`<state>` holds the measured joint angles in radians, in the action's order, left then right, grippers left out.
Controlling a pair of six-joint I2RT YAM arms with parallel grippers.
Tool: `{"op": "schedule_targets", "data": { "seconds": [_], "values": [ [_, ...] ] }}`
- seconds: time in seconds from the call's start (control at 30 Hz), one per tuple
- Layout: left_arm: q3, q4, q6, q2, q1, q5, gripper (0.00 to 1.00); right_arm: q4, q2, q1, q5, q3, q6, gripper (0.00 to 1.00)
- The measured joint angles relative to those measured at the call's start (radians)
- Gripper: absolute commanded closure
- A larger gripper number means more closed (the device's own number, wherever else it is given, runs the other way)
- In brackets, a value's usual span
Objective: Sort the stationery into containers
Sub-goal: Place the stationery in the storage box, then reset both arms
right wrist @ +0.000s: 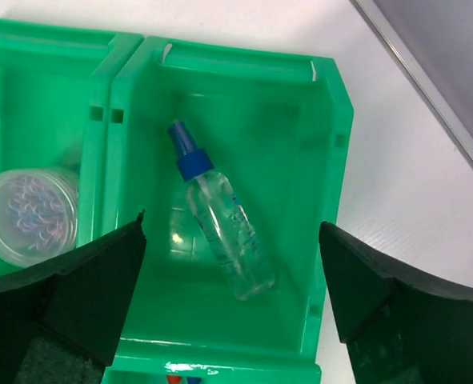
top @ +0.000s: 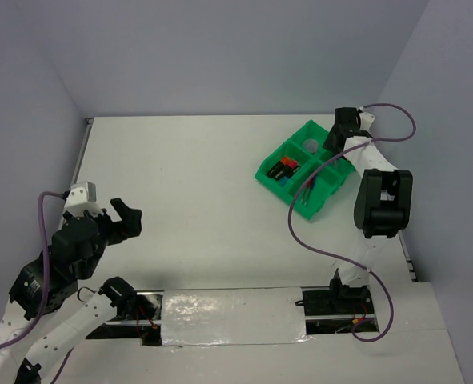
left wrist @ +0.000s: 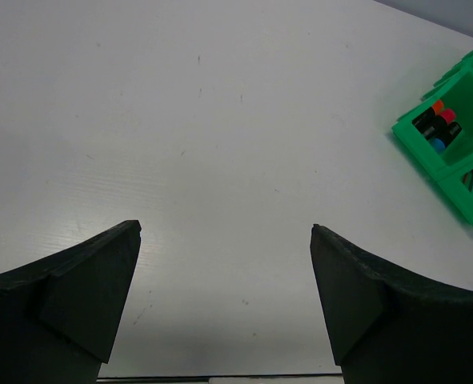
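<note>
The green four-compartment tray (top: 270,170) stands at the far right of the table. Its left compartment holds the black highlighters (top: 285,168) with orange, pink and blue ends; they also show in the left wrist view (left wrist: 438,126). The near compartment holds thin pens (top: 306,194). In the right wrist view a clear tube with a blue cap (right wrist: 220,210) lies loose in one compartment of the tray (right wrist: 326,200), and a round clear case (right wrist: 30,216) sits in the compartment to its left. My right gripper (right wrist: 232,232) is open above the tube, holding nothing. My left gripper (top: 126,218) is open and empty over bare table at the near left.
The white table top (top: 188,184) runs between the two arms. A purple cable (top: 324,250) loops from the right arm across the table near the tray. A silver taped strip (top: 232,316) lies along the near edge between the arm bases.
</note>
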<state>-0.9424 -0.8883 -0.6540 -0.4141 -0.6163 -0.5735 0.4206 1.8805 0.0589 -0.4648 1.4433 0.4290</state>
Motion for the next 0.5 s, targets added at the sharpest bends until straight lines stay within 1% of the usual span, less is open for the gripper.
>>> {"op": "schedule_targets", "data": {
  "seconds": [0.17,0.2,0.3,0.37,0.5],
  "values": [
    [0.0,0.0,-0.001,0.005,-0.002,-0.002,0.01,0.011,-0.032,-0.008,0.016,-0.005,0.0,0.01],
    [0.0,0.0,-0.002,0.004,-0.002,-0.003,0.01,0.011,-0.058,-0.011,0.022,-0.017,-0.005,0.0],
    [0.0,-0.002,-0.006,-0.013,-0.002,-0.023,0.01,0.006,-0.211,-0.055,0.072,-0.1,-0.051,0.0],
    [-0.003,-0.013,-0.01,-0.048,0.0,-0.044,0.01,0.016,-0.333,-0.119,0.097,-0.139,-0.088,0.0],
    [-0.013,-0.026,-0.032,-0.155,0.002,-0.104,0.01,0.044,-0.626,-0.341,0.083,-0.24,-0.154,0.0]
  ]
}}
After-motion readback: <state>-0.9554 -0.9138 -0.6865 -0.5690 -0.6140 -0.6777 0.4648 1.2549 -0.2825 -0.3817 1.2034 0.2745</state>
